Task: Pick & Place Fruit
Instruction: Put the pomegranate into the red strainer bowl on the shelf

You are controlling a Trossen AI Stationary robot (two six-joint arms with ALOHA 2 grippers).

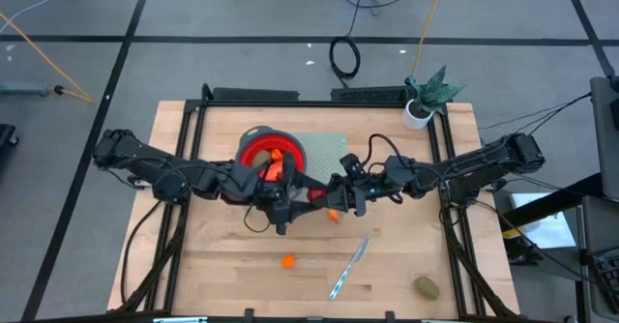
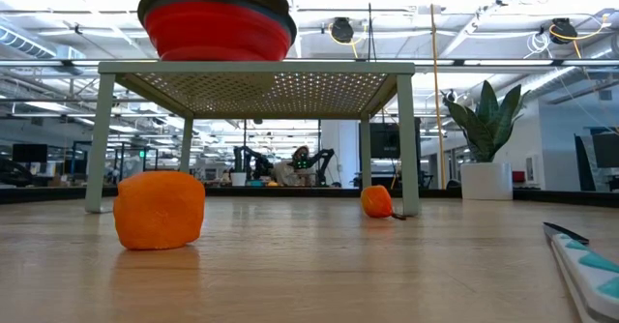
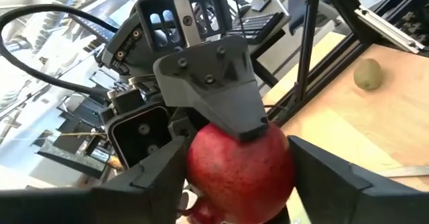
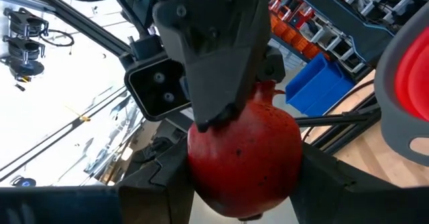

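Pomegranate [image 3: 240, 167] gripped mid-air by both left gripper [image 1: 290, 190] and right gripper [image 1: 334, 193] beside red bowl [image 1: 259, 149], already holding fruit; orange pieces [image 1: 288, 261] and olive-brown fruit [image 1: 427, 286] remain on table [image 1: 213, 275].

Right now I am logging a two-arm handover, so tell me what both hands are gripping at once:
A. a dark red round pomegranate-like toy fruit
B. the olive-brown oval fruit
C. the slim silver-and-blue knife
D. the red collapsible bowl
A: both wrist views show the dark red round toy fruit clamped between the left hand and the right hand at once, above the wooden table.
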